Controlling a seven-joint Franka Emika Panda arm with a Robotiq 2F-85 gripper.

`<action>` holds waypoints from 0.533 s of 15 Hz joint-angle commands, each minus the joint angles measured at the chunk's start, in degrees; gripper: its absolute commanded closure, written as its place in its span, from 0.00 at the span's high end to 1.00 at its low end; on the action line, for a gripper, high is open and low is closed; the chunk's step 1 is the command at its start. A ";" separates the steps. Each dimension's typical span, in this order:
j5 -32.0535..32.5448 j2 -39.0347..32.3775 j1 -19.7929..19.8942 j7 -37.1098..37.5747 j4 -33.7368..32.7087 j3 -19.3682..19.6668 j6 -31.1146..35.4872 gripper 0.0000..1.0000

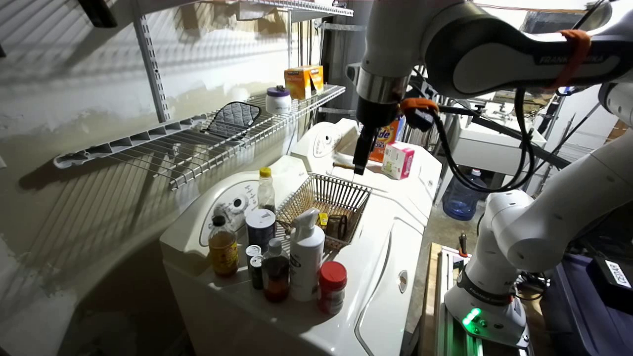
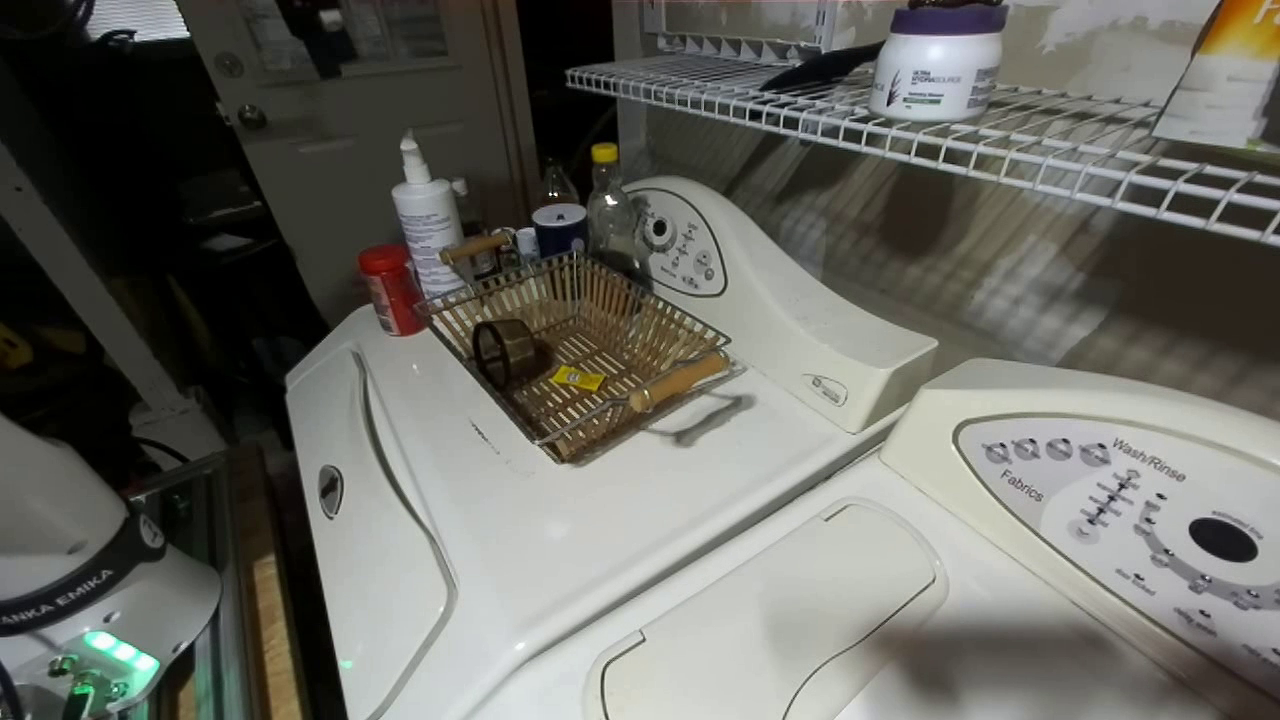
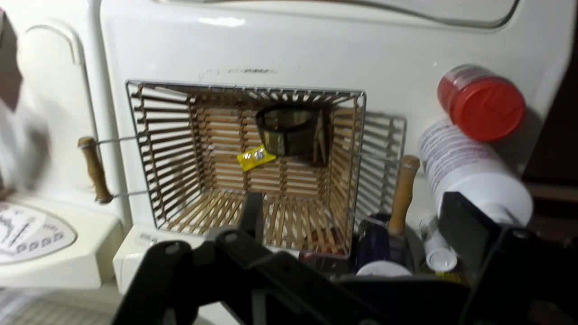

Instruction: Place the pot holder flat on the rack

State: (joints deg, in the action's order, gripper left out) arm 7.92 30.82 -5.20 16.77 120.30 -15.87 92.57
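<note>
The pot holder [image 1: 235, 120] is a dark grey quilted pad on the rack [image 1: 212, 160] in an exterior view. It looks tilted, with one side raised. In an exterior view only its dark edge [image 2: 825, 70] shows, sloping up behind a white jar on the rack [image 2: 840, 132]. My gripper [image 1: 362, 165] points down above the end of the basket by the bottles, away from the rack. In the wrist view my gripper [image 3: 354, 203] is open with nothing between its fingers. The pot holder is not visible in the wrist view.
A brownish slatted basket [image 3: 266, 180] with wooden handles sits on the white machine. Several bottles, a white spray bottle [image 1: 306, 257] and a red-lidded jar [image 1: 332, 287] stand beside it. A purple-lidded jar [image 1: 278, 100] and an orange box [image 1: 303, 83] share the rack.
</note>
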 commanded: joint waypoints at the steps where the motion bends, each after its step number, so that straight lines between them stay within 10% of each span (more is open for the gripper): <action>1: 4.42 -7.03 0.86 -2.81 -9.75 1.19 3.15 1.00; 8: 2.75 -18.84 0.77 -4.84 -23.56 4.18 6.13 1.00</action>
State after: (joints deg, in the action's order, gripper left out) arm 10.82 18.04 -4.36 13.30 104.15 -12.45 99.41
